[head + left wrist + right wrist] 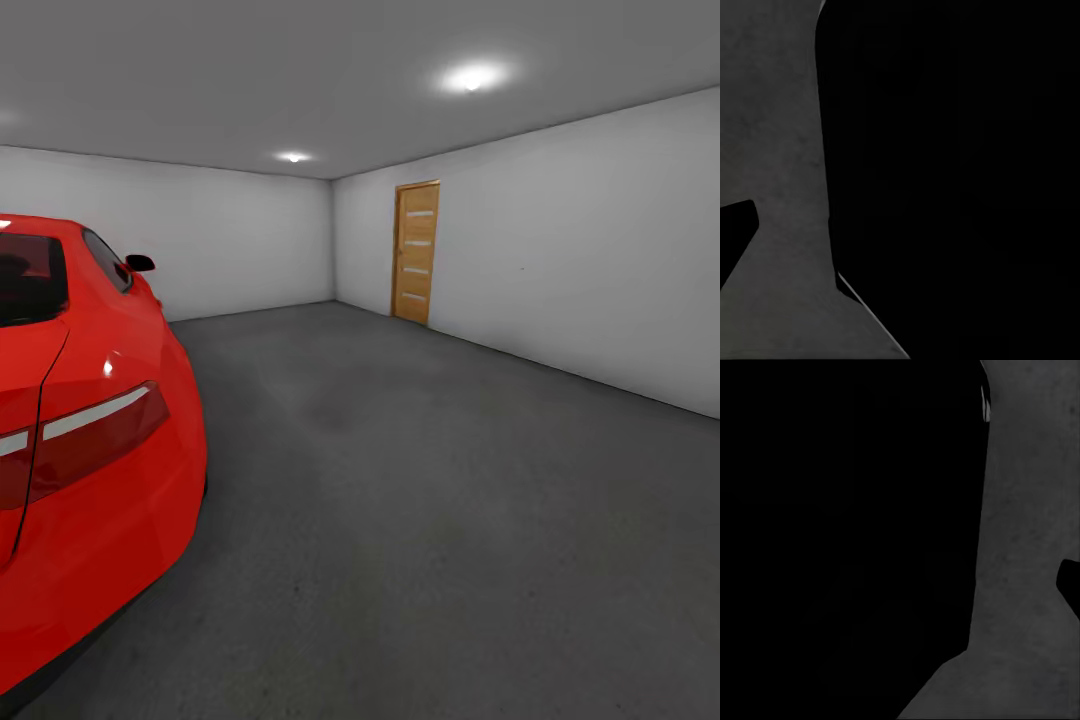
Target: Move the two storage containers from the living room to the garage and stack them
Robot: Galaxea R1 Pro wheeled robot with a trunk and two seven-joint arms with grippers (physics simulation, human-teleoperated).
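The robot stands in the garage, red car (pixel 90 440) at the left of the frame, wooden door (pixel 416 252) at upper centre-right. No container appears here. Wrist views give dark shapes over grey floor (pixel 430 520); I cannot tell how the jaws stand. Best to steer wide of the car across open floor.

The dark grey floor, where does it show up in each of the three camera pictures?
Head view: the floor spreads across the lower middle and right, beside the red car.
Left wrist view: grey strip along one side, next to a black shape.
Right wrist view: grey strip along one side.
Shared landmark: the floor's mottled grey surface itself.
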